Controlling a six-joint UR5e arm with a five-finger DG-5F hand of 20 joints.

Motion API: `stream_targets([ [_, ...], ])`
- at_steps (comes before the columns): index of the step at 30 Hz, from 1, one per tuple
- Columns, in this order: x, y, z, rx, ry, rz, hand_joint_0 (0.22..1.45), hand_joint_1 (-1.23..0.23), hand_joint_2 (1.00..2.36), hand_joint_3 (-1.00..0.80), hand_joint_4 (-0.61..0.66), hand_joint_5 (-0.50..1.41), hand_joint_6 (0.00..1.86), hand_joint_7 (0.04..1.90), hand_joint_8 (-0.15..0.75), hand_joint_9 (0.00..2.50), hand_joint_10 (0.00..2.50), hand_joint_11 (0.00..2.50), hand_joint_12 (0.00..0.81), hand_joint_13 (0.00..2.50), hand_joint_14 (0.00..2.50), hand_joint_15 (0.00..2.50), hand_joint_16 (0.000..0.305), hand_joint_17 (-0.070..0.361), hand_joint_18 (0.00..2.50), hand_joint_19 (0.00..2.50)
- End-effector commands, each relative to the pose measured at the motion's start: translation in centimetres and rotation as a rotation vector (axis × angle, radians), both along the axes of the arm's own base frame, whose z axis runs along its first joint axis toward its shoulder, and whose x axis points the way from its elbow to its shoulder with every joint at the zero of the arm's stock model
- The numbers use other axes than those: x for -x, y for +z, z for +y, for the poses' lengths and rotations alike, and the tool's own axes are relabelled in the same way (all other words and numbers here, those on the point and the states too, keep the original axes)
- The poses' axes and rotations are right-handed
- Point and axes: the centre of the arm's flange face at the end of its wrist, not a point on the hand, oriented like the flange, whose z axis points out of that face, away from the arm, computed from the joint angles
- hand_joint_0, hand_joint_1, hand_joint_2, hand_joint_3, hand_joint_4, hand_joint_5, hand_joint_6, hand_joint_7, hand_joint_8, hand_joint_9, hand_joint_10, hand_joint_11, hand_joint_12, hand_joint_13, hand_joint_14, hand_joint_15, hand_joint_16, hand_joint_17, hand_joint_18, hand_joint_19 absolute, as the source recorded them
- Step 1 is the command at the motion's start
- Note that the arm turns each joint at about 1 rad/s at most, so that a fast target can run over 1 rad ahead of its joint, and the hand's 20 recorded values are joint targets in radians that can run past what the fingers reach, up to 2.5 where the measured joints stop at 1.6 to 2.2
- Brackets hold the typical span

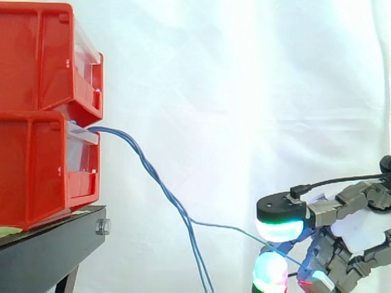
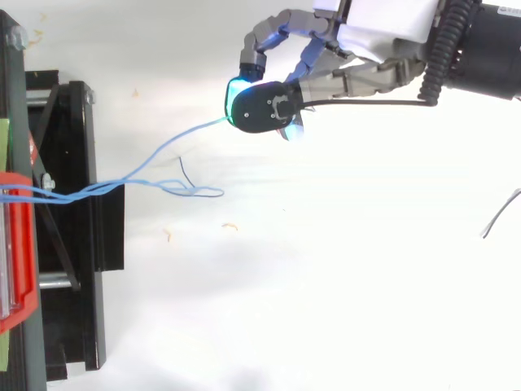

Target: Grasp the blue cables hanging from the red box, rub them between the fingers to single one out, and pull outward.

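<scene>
A white curtain (image 1: pixel 244 91) is hanging smooth behind the work, and a plain white surface (image 2: pixel 326 285) is lying beneath it, as seen from above. A black stand (image 1: pixel 49 244) with a flat matt top is carrying two glossy red plastic bins (image 1: pixel 36 171), stacked one on the other. The thin blue cables (image 1: pixel 156 177) are emerging from the lower bin's front and drooping in a loosely twisted bundle. One single strand (image 1: pixel 226 226) is running apart from the bundle to the robot hand (image 2: pixel 358 77), whose curled fingers are pinching it between rounded fingertips (image 1: pixel 279 229) glowing green and red.
</scene>
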Motion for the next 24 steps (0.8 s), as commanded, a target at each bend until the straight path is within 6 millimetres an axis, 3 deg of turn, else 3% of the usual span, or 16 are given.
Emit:
stream_targets([
  [1, -0.5, 0.5, 0.1, 0.017, 0.000, -0.027, 0.50, -0.54, 1.00, -0.50, 0.12, -0.13, 0.73, 0.96, 0.257, 1.16, 0.02, 1.11, 0.362, 0.86, 0.03, 0.72, 0.049, 0.110, 0.60, 0.52],
  [9, -1.7, 3.0, 0.2, 0.015, 0.001, -0.068, 0.51, -0.54, 1.00, -0.50, 0.12, -0.13, 0.75, 0.94, 0.251, 1.15, 0.02, 1.11, 0.359, 0.87, 0.03, 0.72, 0.049, 0.110, 0.60, 0.53],
  [15, -2.4, 7.1, 1.2, 0.012, 0.015, -0.054, 0.51, -0.55, 1.00, -0.50, 0.11, -0.13, 0.78, 0.92, 0.249, 1.15, 0.02, 1.10, 0.357, 0.87, 0.03, 0.72, 0.048, 0.109, 0.61, 0.52],
  [24, -2.2, 7.6, 3.0, -0.028, 0.023, -0.025, 0.52, -0.63, 1.00, -0.49, 0.11, -0.14, 0.82, 0.92, 0.249, 1.16, 0.02, 1.11, 0.351, 0.88, 0.03, 0.71, 0.048, 0.107, 0.61, 0.52],
])
